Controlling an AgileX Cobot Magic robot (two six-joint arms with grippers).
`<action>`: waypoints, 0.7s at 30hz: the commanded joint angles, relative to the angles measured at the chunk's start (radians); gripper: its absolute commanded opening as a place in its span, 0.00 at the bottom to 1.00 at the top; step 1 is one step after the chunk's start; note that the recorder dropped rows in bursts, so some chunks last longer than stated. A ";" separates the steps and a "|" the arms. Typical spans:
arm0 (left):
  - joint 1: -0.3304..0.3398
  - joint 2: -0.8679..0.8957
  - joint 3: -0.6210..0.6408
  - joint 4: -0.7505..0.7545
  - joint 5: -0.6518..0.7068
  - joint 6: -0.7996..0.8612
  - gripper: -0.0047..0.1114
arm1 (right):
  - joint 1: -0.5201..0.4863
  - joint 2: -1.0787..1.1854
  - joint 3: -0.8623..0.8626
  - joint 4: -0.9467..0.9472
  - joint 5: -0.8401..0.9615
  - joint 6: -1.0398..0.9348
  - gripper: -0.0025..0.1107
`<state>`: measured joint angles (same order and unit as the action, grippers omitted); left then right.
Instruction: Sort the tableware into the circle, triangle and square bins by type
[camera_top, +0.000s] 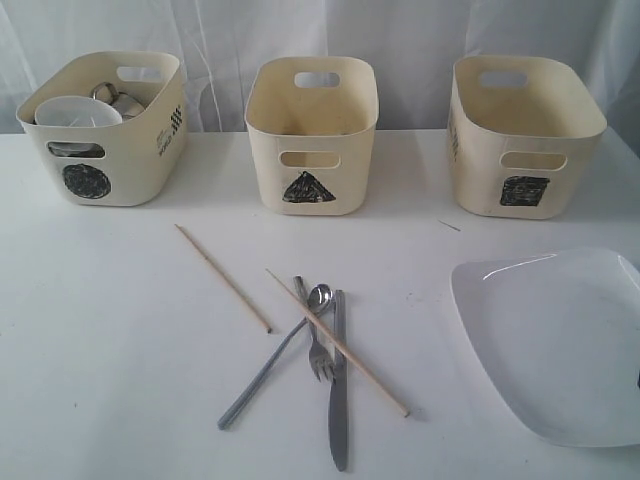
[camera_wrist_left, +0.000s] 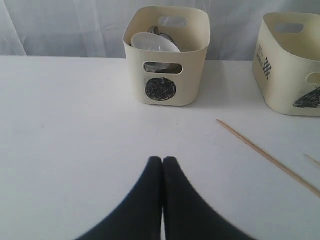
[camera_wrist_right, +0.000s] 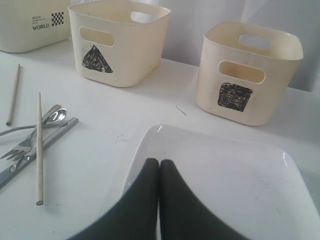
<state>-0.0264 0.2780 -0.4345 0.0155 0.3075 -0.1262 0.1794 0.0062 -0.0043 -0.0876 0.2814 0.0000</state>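
Note:
The circle bin (camera_top: 130, 165) at the back left holds a small white bowl (camera_top: 78, 112) and a steel mug (camera_top: 122, 100). The triangle bin (camera_top: 312, 150) and square bin (camera_top: 525, 150) show nothing inside. On the table lie two wooden chopsticks (camera_top: 222, 277) (camera_top: 337, 342), a spoon (camera_top: 270, 362), a fork (camera_top: 318, 352) and a knife (camera_top: 339, 400), all but the left chopstick crossed in a heap. A large white plate (camera_top: 560, 340) lies front right. My left gripper (camera_wrist_left: 162, 160) is shut and empty above bare table. My right gripper (camera_wrist_right: 159, 162) is shut and empty over the plate's (camera_wrist_right: 240, 180) near edge.
A white table (camera_top: 100, 350) carries everything, with a white curtain behind the bins. A tiny sliver (camera_top: 449, 226) lies in front of the square bin. Neither arm shows in the exterior view.

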 joint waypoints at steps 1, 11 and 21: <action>-0.020 -0.024 0.174 -0.088 -0.236 0.133 0.04 | -0.001 -0.006 0.004 -0.005 -0.005 0.005 0.02; -0.027 -0.278 0.435 -0.090 -0.352 0.126 0.04 | -0.001 -0.006 0.004 -0.005 0.002 0.000 0.02; -0.027 -0.278 0.435 -0.090 -0.291 0.160 0.04 | -0.001 -0.006 0.004 0.002 0.002 0.000 0.02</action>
<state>-0.0467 0.0042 -0.0031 -0.0623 0.0073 0.0240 0.1794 0.0062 -0.0043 -0.0876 0.2851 0.0000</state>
